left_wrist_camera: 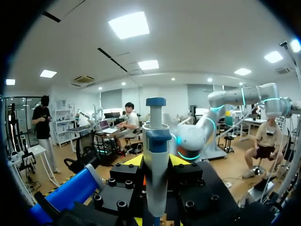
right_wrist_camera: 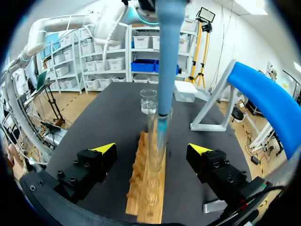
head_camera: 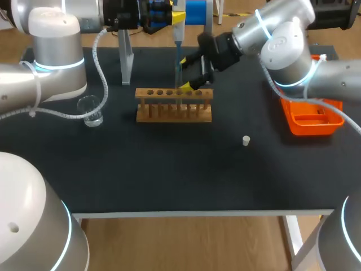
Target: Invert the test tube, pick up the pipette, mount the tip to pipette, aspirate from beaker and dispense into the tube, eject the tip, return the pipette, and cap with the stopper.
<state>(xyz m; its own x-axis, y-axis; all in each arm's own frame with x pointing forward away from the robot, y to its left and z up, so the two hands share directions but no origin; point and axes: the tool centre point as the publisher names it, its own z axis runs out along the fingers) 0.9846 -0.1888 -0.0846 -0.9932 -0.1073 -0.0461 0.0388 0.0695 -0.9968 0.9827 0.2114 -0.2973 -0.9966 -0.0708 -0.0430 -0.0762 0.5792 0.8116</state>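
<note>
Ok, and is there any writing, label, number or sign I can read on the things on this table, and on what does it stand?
No text can be read in any view.
The pipette: no legible label or numbers on its body.
The beaker: any scale marks are too small to tell.
The rack, tray and stopper: no print shows.

Lower end of pipette [left_wrist_camera: 155,160] cut off; test tube [right_wrist_camera: 157,136] blurred before rack [right_wrist_camera: 148,197].
</note>
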